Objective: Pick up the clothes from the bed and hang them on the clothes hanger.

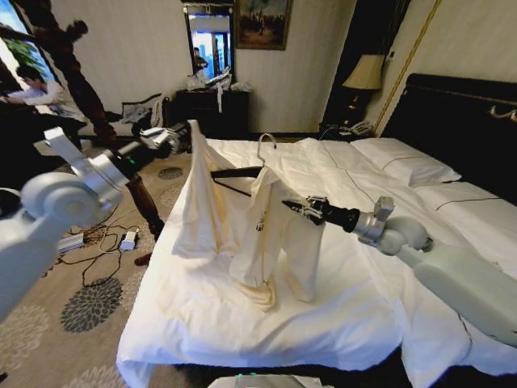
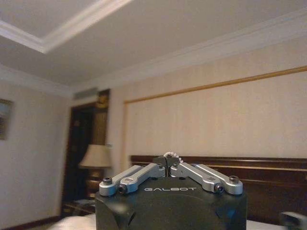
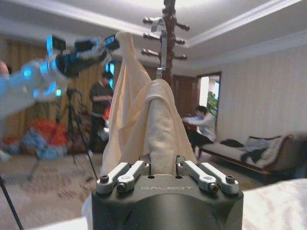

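Observation:
The cream-yellow clothes (image 1: 202,210) hang in the air over the white bed (image 1: 242,323), held up between both arms. My left gripper (image 1: 187,133) is shut on the garment's top corner, high at the bed's left side; the right wrist view shows that left gripper (image 3: 112,42) pinching the cloth peak. My right gripper (image 1: 289,207) comes in from the right and is shut on a fold of the clothes (image 3: 144,120) draped over the clothes hanger (image 1: 238,172). The hanger's silver hook (image 3: 162,48) sticks up above the cloth. Its dark arms are partly covered.
The black headboard (image 1: 460,121) and white pillows (image 1: 404,162) lie to the right. Left of the bed is patterned carpet with cables (image 1: 105,242). A dark dresser (image 1: 210,109) stands at the far wall. A wooden coat stand (image 3: 169,19) rises to the left of the garment.

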Robot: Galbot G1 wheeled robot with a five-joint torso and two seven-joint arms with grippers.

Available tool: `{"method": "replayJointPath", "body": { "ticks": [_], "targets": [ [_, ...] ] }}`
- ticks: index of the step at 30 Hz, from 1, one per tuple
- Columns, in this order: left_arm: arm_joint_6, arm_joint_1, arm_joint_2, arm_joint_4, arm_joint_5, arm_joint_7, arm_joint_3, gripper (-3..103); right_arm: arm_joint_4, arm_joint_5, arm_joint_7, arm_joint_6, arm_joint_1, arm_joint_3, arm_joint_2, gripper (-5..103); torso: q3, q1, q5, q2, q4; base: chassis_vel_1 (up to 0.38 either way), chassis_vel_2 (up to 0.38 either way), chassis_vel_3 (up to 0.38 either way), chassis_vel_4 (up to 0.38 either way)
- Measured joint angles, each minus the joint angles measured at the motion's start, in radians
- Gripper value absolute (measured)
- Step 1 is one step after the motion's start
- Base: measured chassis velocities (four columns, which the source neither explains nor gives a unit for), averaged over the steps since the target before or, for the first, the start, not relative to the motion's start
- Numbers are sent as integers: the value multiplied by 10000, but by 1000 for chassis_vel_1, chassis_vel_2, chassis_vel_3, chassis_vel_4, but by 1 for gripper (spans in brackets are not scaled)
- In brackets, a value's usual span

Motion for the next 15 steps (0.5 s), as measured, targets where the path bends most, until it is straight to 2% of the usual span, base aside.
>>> {"method": "replayJointPath", "body": {
  "ticks": [2, 7, 15],
  "targets": [
    [41, 484, -215, -424, 313, 27, 104, 0, 56, 373, -58, 134, 131, -239, 168, 19, 0, 0, 0, 0, 0, 0, 0, 0, 0],
    [73, 1507, -276, -958, 916, 222, 129, 0, 78, 603, -128, 257, 211, -292, 240, 18, 0, 0, -3, 1, 4, 0, 0, 0, 0],
    [46, 2361, -130, -1107, 1654, 510, 24, 0, 209, 1410, -273, 505, 334, -123, 263, 18, 0, 0, -2, 1, 3, 0, 0, 0, 0]
  ]
}}
